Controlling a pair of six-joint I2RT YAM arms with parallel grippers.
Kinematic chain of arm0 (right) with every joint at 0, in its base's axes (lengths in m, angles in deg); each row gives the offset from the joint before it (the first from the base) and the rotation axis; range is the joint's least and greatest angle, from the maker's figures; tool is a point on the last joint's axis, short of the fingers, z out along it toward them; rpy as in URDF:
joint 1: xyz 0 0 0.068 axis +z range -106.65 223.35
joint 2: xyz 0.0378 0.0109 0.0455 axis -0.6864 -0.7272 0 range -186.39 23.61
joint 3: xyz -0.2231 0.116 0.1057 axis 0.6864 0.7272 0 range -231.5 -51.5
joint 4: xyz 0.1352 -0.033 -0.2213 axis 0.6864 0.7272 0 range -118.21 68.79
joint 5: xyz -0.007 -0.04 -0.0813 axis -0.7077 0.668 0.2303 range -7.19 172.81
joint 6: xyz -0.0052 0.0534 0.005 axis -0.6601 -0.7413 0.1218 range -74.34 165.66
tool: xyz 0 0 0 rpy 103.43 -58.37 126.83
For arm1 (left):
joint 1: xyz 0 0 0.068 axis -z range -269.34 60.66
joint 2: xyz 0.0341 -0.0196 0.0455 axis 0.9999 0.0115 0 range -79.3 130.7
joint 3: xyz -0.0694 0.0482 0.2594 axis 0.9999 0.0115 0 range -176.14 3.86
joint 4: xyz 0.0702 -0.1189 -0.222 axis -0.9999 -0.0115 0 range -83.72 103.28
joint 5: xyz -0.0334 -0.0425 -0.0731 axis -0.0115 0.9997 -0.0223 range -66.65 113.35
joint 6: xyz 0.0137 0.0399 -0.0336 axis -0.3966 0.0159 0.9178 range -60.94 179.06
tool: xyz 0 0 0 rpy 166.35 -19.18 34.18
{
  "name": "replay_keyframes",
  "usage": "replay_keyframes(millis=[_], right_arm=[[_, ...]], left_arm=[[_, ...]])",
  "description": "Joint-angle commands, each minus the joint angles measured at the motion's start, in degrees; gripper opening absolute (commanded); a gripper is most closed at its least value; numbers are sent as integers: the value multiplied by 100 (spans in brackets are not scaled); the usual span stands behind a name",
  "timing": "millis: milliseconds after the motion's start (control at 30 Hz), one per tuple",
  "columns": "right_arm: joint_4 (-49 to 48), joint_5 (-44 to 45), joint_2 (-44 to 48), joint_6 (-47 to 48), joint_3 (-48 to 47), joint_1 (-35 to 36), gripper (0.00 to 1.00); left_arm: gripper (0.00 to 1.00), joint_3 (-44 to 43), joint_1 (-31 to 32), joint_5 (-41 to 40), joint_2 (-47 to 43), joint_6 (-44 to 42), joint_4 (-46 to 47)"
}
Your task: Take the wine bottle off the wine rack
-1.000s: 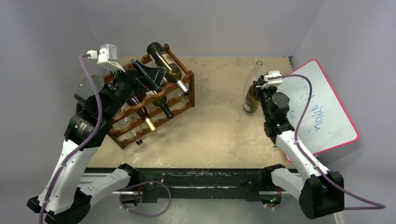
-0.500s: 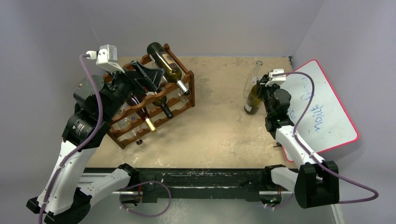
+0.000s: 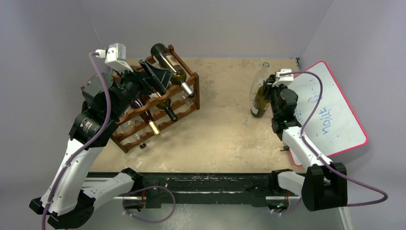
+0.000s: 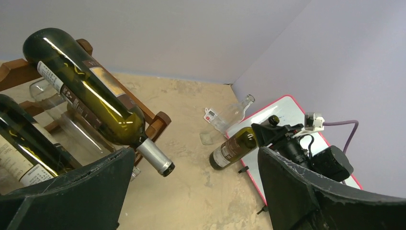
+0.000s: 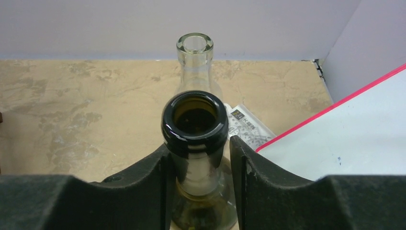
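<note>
A dark reddish-brown wooden wine rack (image 3: 196,93) sits angled on the left part of a tan worktop (image 3: 225,129). A dark green wine bottle (image 3: 168,61) (image 4: 86,91) lies across the rack's top tier, with its silver-capped neck sticking out over the rack's near side. On the tiers below lie more bottles, among them a gold-capped bottle (image 3: 152,125) whose neck pokes out of the rack's near side.

The left hand (image 3: 158,74) (image 4: 195,155) hovers over the rack's top tier, just beside the dark green bottle. Its two black fingers are spread wide and hold nothing.

Well to the right of the rack, off it entirely, an olive-green wine bottle (image 3: 259,103) (image 5: 194,124) (image 4: 232,151) stands upright on the worktop with its mouth uncorked. The right hand (image 3: 266,86) (image 5: 199,143) is at this bottle's neck, one finger close on each side. The wrist view does not show whether the fingers press the glass or stand just clear of it.

A clear glass bottle (image 3: 262,72) (image 5: 194,48) (image 4: 225,122) stands just beyond the olive-green one, also far right of the rack. Farther right again, a red-rimmed whiteboard (image 3: 330,110) with blue writing lies past the worktop's edge.
</note>
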Motion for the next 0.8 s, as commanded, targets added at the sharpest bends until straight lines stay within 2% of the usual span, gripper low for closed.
replay_keyframes(millis=[0,100,333,400,433,600,767], right_arm=[[-43,165,-27,113,-420,-35,51],[-17,130,-25,224,-443,-35,64],[431,62,279,277,-666,-35,83],[593,119,524,329,-746,-35,97],[709,133,669,300,-792,-35,100],[1303,-31,1407,-23,-946,-35,100],[2070,214,2138,-1251,-1032,-35,100]], left_arm=[[100,0,-21,205,42,309,445],[100,57,-21,241,66,450,515],[100,180,-21,241,131,685,566],[100,180,-21,160,160,678,476],[100,172,-21,97,177,654,416],[100,32,-21,-505,341,513,-86],[100,-199,-21,-1138,790,444,-486]])
